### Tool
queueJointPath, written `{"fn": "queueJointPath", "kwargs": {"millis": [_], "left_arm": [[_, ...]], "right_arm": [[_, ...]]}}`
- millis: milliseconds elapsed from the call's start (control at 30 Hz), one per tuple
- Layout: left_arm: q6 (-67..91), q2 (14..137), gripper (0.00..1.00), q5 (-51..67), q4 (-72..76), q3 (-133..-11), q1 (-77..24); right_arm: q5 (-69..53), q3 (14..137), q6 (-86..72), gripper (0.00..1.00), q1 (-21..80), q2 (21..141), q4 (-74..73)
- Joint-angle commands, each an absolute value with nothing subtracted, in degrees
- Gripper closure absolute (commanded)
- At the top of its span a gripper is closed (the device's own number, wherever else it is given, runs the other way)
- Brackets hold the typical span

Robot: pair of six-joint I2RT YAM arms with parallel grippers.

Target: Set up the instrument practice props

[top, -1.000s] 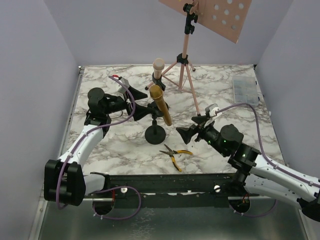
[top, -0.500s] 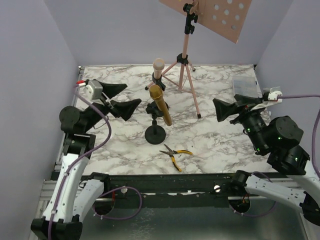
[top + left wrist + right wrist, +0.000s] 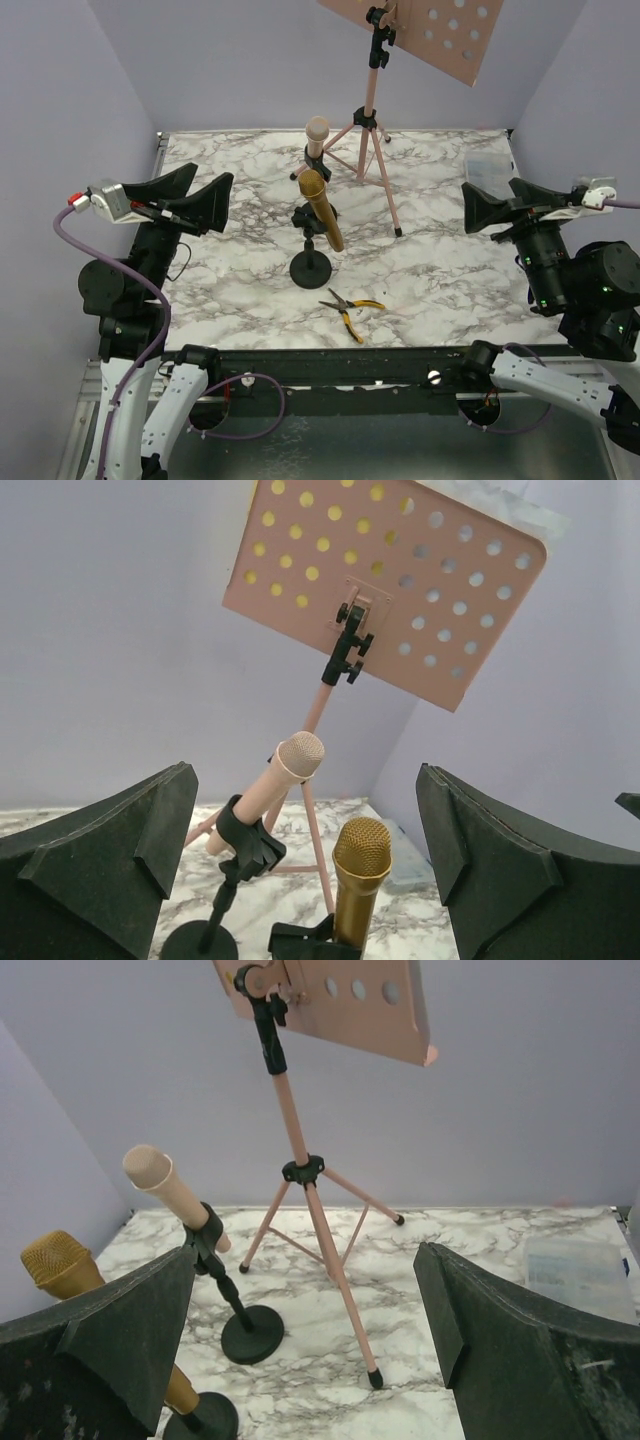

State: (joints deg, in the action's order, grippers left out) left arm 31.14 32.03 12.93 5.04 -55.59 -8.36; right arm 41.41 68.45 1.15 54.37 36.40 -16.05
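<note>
The pink tripod music rack (image 3: 372, 110) stands at the back of the table, its perforated desk (image 3: 440, 30) on top; it shows in the left wrist view (image 3: 390, 580) and the right wrist view (image 3: 300, 1150). Yellow and white pages show through the desk holes (image 3: 290, 555). The pink microphone (image 3: 316, 135) sits in the far black round-based holder (image 3: 250, 1333). The gold microphone (image 3: 320, 210) sits in the near holder (image 3: 311, 268). My left gripper (image 3: 192, 193) is open and empty, raised at the left. My right gripper (image 3: 500, 203) is open and empty, raised at the right.
Yellow-handled pliers (image 3: 350, 308) lie near the front edge of the marble table (image 3: 450, 280). A clear plastic compartment box (image 3: 492, 178) lies at the right, also in the right wrist view (image 3: 578, 1265). Purple walls enclose the table.
Both arms have pulled back from the gold microphone and risen toward their own sides. The gold microphone stays in its holder; both grippers stay open.
</note>
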Motion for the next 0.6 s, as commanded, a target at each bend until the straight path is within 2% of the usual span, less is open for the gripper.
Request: {"fn": "queueJointPath", "kwargs": {"millis": [0, 567], "left_arm": [[34.00, 31.48, 0.01, 11.49, 1.95, -56.13, -8.20], [34.10, 31.05, 0.01, 10.97, 0.26, -54.83, -8.18]], "right_arm": [[42.81, 68.75, 2.09, 0.00, 54.33, 34.11, -14.03], [44.99, 66.74, 0.39, 0.00, 54.32, 31.21, -14.91]]}}
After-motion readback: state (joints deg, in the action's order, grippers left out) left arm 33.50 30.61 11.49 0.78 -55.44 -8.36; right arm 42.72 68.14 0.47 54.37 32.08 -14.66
